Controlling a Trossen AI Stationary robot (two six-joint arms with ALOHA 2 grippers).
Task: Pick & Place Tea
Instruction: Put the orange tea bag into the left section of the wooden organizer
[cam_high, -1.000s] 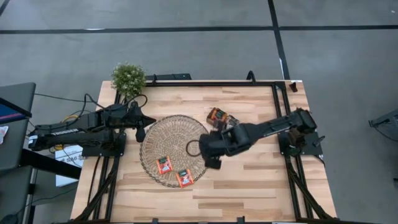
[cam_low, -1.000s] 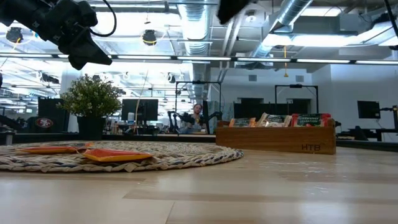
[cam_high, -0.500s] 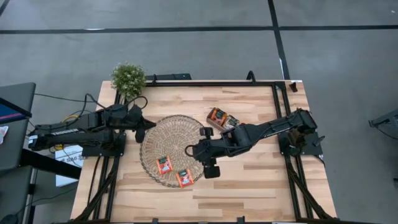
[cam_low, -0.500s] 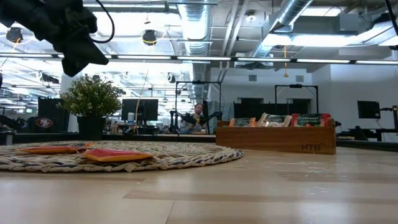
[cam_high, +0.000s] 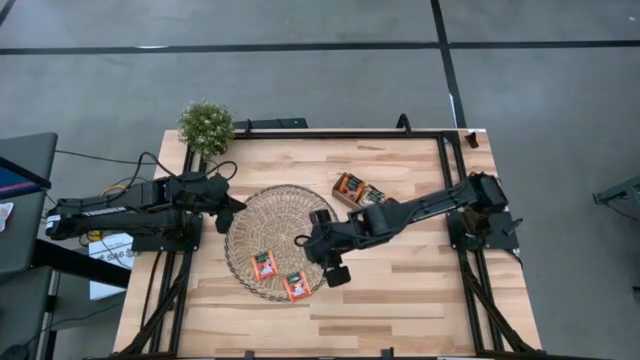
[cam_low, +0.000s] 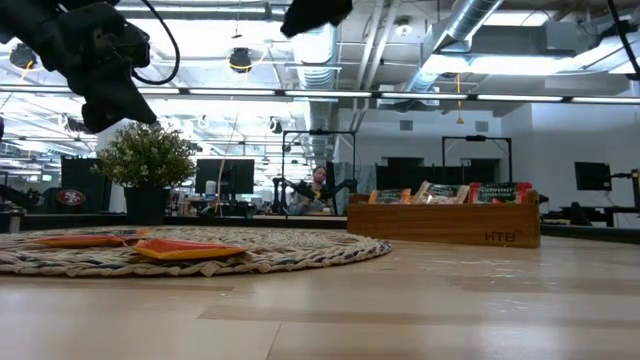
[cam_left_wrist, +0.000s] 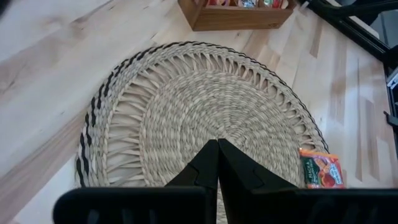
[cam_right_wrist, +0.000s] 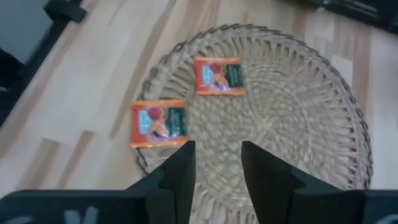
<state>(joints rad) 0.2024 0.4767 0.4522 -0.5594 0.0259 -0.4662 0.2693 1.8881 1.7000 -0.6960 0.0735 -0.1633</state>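
A pale wooden table on a black frame stands on a grey floor crossed by dark lines; a small potted plant sits at its far left corner; the low view looks level across the boards into a bright workshop with ceiling ducts, strip lights, monitors and a person seated far back.

A round wicker mat lies left of the middle; two red-orange tea sachets rest on its near edge, side by side and just apart, one overhanging the rim; a brown wooden tray stands beyond the mat with more sachets upright in its compartments; the letters "HTB" show on its front wall.

The right gripper hangs over the mat's right part, fingers a narrow gap apart with nothing between them; the left gripper hangs over the mat's left edge, fingers pressed together and empty.
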